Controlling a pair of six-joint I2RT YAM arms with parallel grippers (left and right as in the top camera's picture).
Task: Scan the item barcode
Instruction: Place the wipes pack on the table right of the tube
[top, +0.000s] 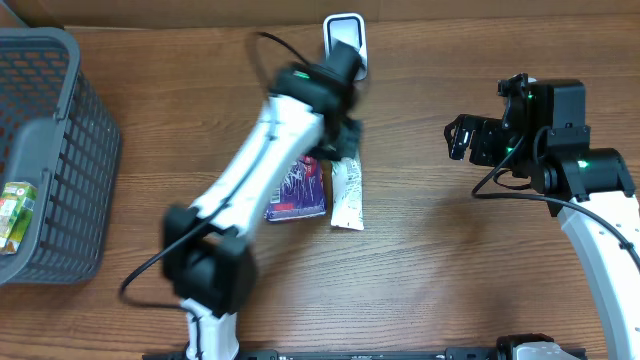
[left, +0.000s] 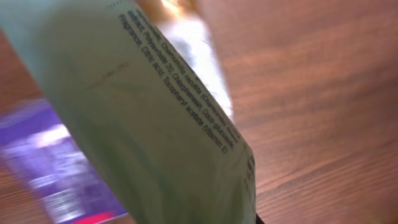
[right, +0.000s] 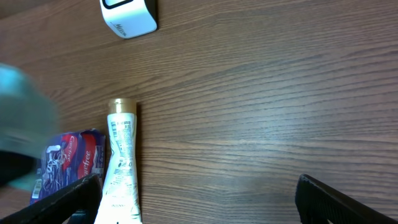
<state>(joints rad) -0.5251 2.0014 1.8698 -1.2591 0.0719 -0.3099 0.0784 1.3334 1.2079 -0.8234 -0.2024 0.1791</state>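
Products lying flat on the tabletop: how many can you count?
2: purple packet and white tube, side by side mid-table. The left arm may hide more.

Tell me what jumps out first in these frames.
The white left arm reaches diagonally across the overhead view, gripping a pale green packet that fills its wrist view. Next come the grey basket at far left and the white scanner at the top edge.
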